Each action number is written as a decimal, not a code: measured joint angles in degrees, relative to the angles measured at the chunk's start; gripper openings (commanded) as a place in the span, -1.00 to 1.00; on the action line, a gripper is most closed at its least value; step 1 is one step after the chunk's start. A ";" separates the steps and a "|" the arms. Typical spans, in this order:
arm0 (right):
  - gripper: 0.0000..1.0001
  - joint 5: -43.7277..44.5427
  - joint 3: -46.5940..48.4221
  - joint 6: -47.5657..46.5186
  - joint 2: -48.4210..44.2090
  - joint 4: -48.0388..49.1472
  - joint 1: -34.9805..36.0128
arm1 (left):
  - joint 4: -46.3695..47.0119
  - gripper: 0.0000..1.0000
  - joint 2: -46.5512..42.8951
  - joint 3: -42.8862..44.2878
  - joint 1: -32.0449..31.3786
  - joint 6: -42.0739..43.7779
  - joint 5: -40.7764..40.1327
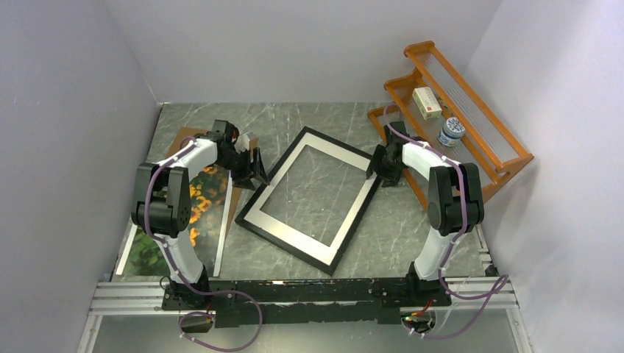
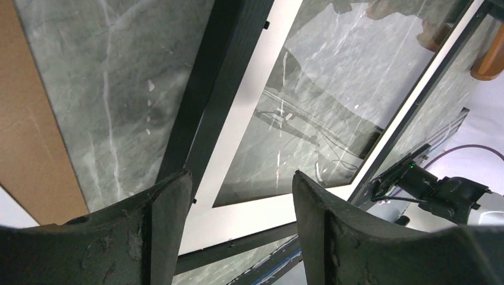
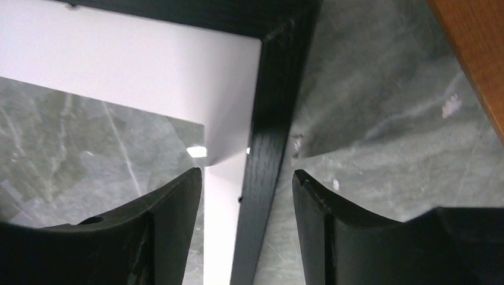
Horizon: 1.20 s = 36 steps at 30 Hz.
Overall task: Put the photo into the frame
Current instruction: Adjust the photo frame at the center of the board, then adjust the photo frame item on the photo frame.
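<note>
the frame (image 1: pixel 285 244) lies flat and skewed mid-tabletop (image 1: pixel 316 121), with marble showing through its opening inside the white mat. the photo (image 1: pixel 200 209) lies at the left of the top view, partly under the left arm, beside the frame and not in it.

the left gripper (image 2: pixel 241 178) sits at the frame's upper-left edge, fingers apart and holding nothing; the black rail runs just by its left finger. the right gripper (image 3: pixel 246 175) is at the frame's right edge. it is parted so the rail passes between its fingers (image 3: pixel 172 208) close to the right one, and nothing is gripped yet.

the step in hand looks like taking the frame by both sides. to do it well, each gripper should centre on its rail and pinch wood only, not mat or pane. both should close together and move level, so the frame neither twists nor slides toward the rack (image 1: pixel 471 140).
</note>
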 measured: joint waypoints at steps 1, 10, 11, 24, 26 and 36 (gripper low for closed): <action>0.12 0.31 0.00 -0.13 -0.11 -1.18 0.02 | -0.39 0.36 -0.26 0.00 -0.04 0.02 -0.50; -0.14 1.14 -0.07 -0.52 -0.55 -6.84 0.17 | -1.55 0.35 -0.39 -1.66 -0.09 0.22 -2.95; -0.16 1.14 -0.04 -0.46 -0.57 -6.82 0.24 | -1.62 0.34 -0.39 -1.79 -0.09 0.24 -2.95; -0.77 2.80 0.50 0.52 -0.55 -8.13 0.57 | -1.44 0.33 -0.39 -2.21 -0.09 0.39 -3.26; -0.90 2.73 0.72 0.44 -0.57 -8.35 0.59 | -1.46 0.33 -0.39 -2.40 -0.09 0.39 -3.41; 0.21 2.40 1.92 0.07 -0.55 -9.07 0.57 | -1.44 0.35 -0.39 -2.54 -0.09 0.37 -4.00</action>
